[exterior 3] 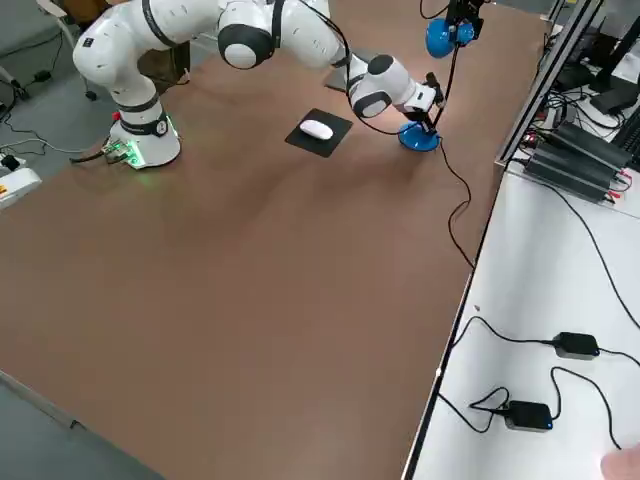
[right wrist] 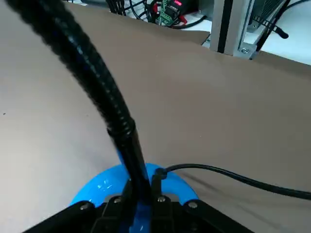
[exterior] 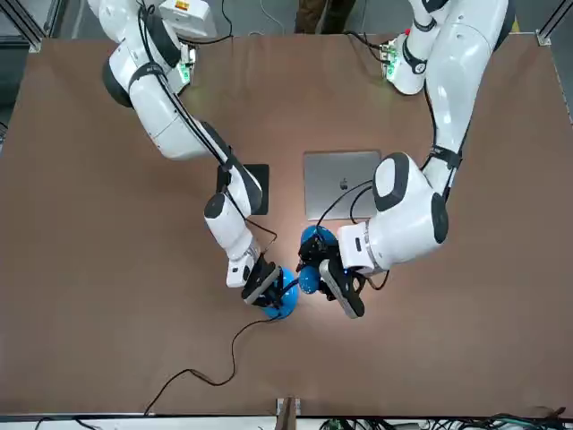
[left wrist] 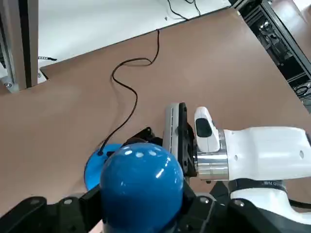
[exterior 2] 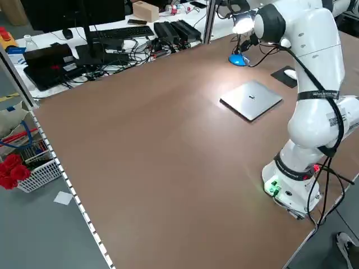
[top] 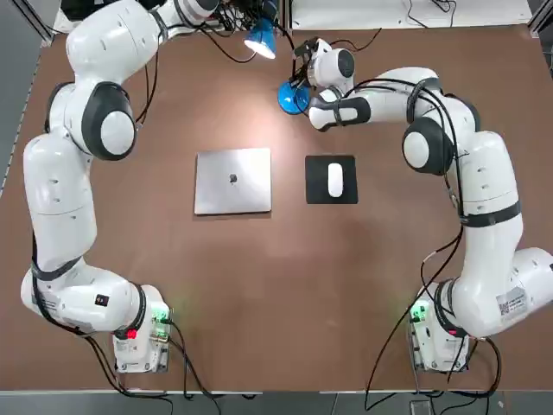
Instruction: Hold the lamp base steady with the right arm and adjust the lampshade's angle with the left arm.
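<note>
1 Apple logo (top: 233, 178) marks the silver rectangular metal laptop (top: 233, 197); print on the white jointed right arm's pale label (top: 512, 302) is too small to read.

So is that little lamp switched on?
Yes, it's on: the lampshade shows a bright white glow inside, and from the left side its light glares.

Both arms bent, reaching far table edge; left gripper (left wrist: 141, 194) apart around the lampshade, right gripper (right wrist: 142, 196) shut.
</note>
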Tool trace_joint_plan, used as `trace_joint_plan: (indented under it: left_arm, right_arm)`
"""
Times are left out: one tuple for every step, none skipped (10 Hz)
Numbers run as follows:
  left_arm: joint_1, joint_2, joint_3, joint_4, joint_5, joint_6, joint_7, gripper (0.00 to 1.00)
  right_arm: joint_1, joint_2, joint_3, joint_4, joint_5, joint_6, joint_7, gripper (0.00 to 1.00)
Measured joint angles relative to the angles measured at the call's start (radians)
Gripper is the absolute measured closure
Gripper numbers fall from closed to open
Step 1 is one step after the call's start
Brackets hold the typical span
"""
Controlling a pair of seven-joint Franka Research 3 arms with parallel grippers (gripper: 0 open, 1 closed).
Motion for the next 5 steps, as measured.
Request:
trace_joint_plan:
  left_arm:
    - [0.0,0.0,0.0,0.0,0.0,0.0,-0.018,0.47]
    - [-0.001,-0.001,0.0,0.0,0.0,0.0,-0.037,0.47]
    - [-0.001,-0.001,0.0,0.0,0.0,0.0,-0.051,0.47]
    - [-0.002,-0.001,-0.001,0.0,0.0,0.0,-0.068,0.47]
    - [-0.003,-0.001,-0.002,-0.001,0.0,0.001,-0.084,0.47]
  right_arm:
    - [0.0,0.0,0.0,0.0,0.0,0.0,0.0,0.85]
    - [0.0,0.0,0.0,0.0,0.0,0.0,0.0,0.85]
    - [0.0,0.0,0.0,0.0,0.0,0.0,0.0,0.85]
    - [0.0,0.0,0.0,0.0,0.0,0.0,0.0,0.85]
    - [0.0,0.0,0.0,0.0,0.0,0.0,0.0,0.85]
